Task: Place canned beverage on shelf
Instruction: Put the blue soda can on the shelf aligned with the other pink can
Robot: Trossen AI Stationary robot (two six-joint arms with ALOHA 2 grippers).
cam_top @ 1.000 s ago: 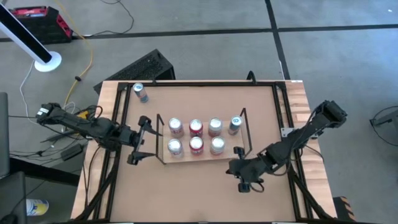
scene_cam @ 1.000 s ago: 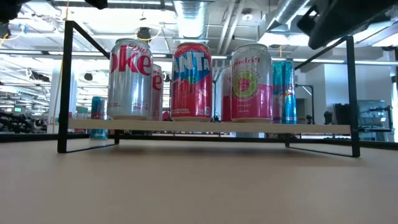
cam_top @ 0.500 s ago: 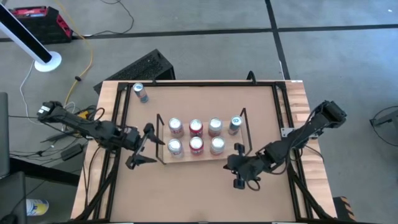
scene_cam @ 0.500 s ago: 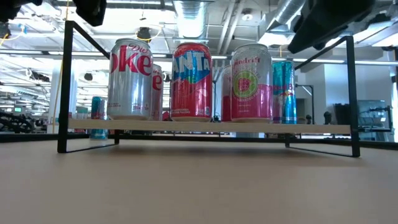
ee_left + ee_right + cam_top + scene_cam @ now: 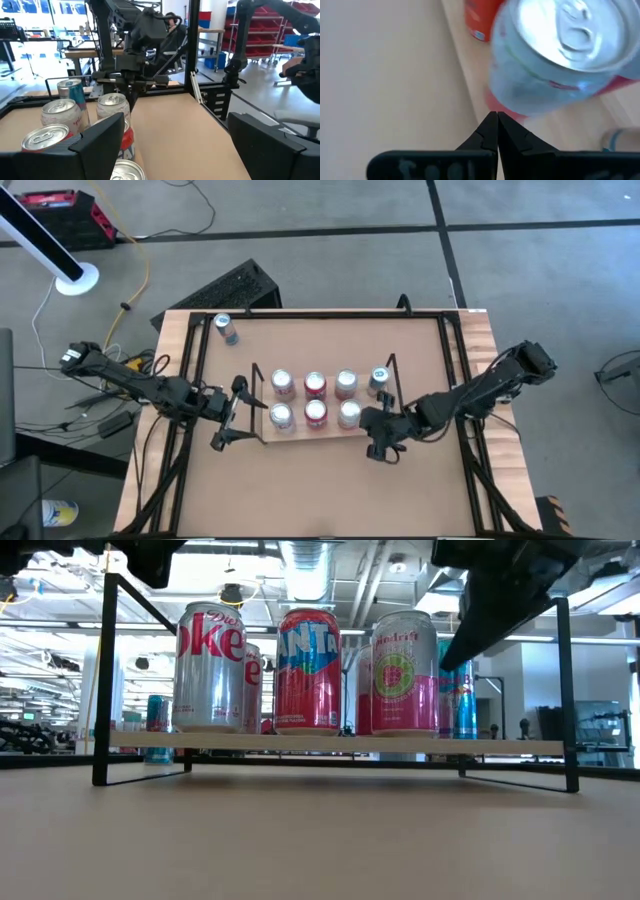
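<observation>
The shelf [image 5: 300, 432], a light-wood board with black wire uprights, holds several upright cans in two rows. One more can [image 5: 225, 329] stands on the tabletop at the far left. My right gripper [image 5: 366, 423] is shut. Its tips [image 5: 496, 131] point slanting down at the pink can [image 5: 555, 55], the front row's rightmost can [image 5: 348, 413]. In the low view it [image 5: 450, 655] shows dark beside that can [image 5: 402, 670]. My left gripper [image 5: 232, 416] stands open and level at the shelf's left end, with nothing between its fingers [image 5: 100, 140]. My right gripper's shut fingertips [image 5: 490, 125] stand right at the pink can's side [image 5: 506, 107], coming slanting down from the table's near right. I cannot tell whether they touch it. The can stands upright on the shelf board.
Black rails [image 5: 452, 360] run along the tabletop's left, right and far edges. Bare tabletop [image 5: 320, 490] lies between the shelf and the near edge. The shelf's wire uprights [image 5: 392, 385] stand close to both grippers.
My right gripper, shut throughout, has swung toward the table's left and far edges, from the bare tabletop up to the shelf's front right can. My left gripper has rolled a little at the shelf's left end. The cans stand as before.
</observation>
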